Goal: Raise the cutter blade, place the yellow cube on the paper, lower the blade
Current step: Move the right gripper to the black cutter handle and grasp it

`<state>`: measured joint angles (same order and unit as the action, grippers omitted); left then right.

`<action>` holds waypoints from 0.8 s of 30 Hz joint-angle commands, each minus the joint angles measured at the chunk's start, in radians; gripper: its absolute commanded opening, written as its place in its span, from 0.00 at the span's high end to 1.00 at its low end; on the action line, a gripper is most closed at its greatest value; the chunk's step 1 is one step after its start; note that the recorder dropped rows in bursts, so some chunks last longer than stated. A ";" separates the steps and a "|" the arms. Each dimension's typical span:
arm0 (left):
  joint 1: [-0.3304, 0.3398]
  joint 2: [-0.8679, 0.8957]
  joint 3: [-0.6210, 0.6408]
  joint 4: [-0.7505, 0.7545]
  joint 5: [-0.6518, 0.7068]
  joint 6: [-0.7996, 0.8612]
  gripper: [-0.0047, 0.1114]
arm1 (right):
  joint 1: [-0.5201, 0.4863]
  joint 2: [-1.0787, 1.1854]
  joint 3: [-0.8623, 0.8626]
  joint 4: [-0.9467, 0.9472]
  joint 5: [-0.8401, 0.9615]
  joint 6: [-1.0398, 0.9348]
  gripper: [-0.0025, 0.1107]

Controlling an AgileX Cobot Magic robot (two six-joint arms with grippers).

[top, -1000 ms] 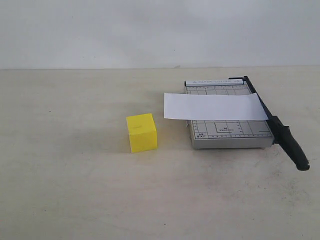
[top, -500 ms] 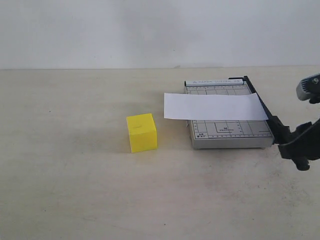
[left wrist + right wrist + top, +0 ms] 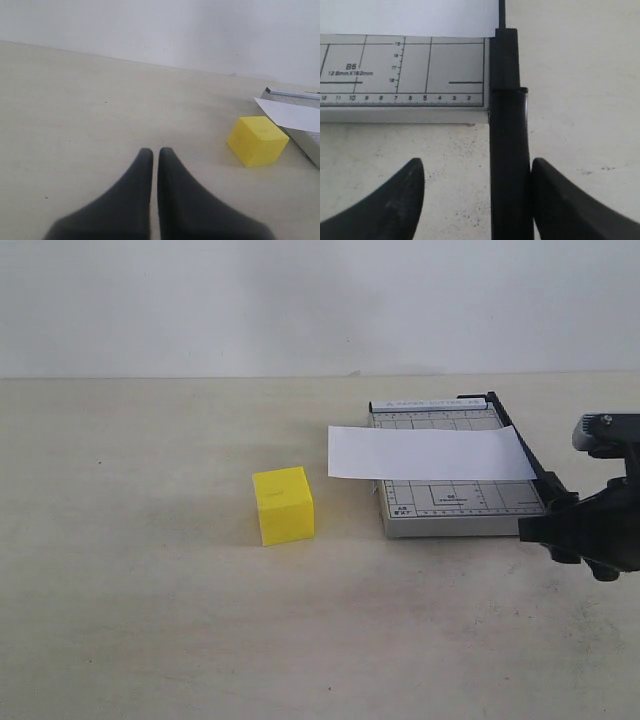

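A pale beige table fills the exterior view below a plain white wall. Just left of the frame's centre sits the yellow cube, resting alone on the table and touching nothing.

To its right, in the right half of the frame, lies the grey cutter board. The paper is a white strip laid across the board, and its left end overhangs the board's edge towards the cube.

The cutter blade lies down flat along the board's right edge. Its thick handle is mostly hidden behind the right gripper, a dark shape cut off by the right border of the frame. Only the rounded tip of the handle peeks out beneath it.

The right wrist view shows the right gripper spread wide astride the handle. One finger is at or very near the handle's side; whether it touches is unclear. The other is well apart, so nothing is clamped.

The left gripper shows only in its wrist view. Its blurred black fingers are pressed nearly together, with only a thin slit between them, and they hold nothing. The cube lies beyond it, beside the paper and a board corner cut off by the frame.
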<state>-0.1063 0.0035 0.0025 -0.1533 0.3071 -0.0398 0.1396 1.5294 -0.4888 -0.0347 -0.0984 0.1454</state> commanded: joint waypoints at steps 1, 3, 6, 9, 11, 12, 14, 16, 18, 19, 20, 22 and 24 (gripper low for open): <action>0.004 -0.003 -0.002 0.004 -0.012 0.003 0.92 | 0.004 0.075 -0.007 0.003 -0.040 0.032 0.46; 0.004 -0.003 -0.002 0.004 -0.012 0.003 0.92 | 0.004 0.093 -0.007 0.003 -0.028 0.032 0.47; 0.004 -0.003 -0.002 0.004 -0.012 0.003 0.92 | 0.004 0.096 -0.007 0.003 -0.011 0.032 0.63; 0.004 -0.003 -0.002 0.004 -0.012 0.003 0.92 | 0.004 0.096 -0.007 0.003 -0.010 0.032 0.90; 0.004 -0.003 -0.002 0.004 -0.012 0.003 0.92 | 0.004 0.096 -0.007 0.003 -0.010 0.032 0.98; 0.004 -0.003 -0.002 0.004 -0.012 0.003 0.92 | 0.004 0.096 -0.007 0.003 -0.010 0.032 0.98; 0.004 -0.003 -0.002 0.004 -0.012 0.003 0.92 | 0.004 0.096 -0.007 0.003 -0.005 0.032 0.98; 0.004 -0.003 -0.002 0.004 -0.012 0.003 0.92 | 0.004 0.094 -0.007 0.003 -0.003 0.032 0.98; 0.004 -0.003 -0.002 0.004 -0.012 0.003 0.92 | 0.004 0.075 -0.011 0.003 0.001 0.030 0.98; 0.004 -0.003 -0.002 0.004 -0.012 0.003 0.92 | 0.004 0.060 -0.014 0.003 0.003 0.030 0.98; 0.004 -0.003 -0.002 0.004 -0.012 0.003 0.92 | 0.004 0.038 -0.014 0.003 0.000 0.030 0.98; 0.004 -0.003 -0.002 0.004 -0.012 0.003 0.92 | 0.004 -0.009 -0.014 0.003 -0.015 0.030 0.98; 0.004 -0.003 -0.002 0.004 -0.012 0.003 0.92 | 0.004 -0.069 -0.014 0.003 -0.045 0.028 0.98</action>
<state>-0.1063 0.0035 0.0025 -0.1533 0.3071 -0.0398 0.1312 1.5617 -0.4953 -0.0323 -0.0751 0.1640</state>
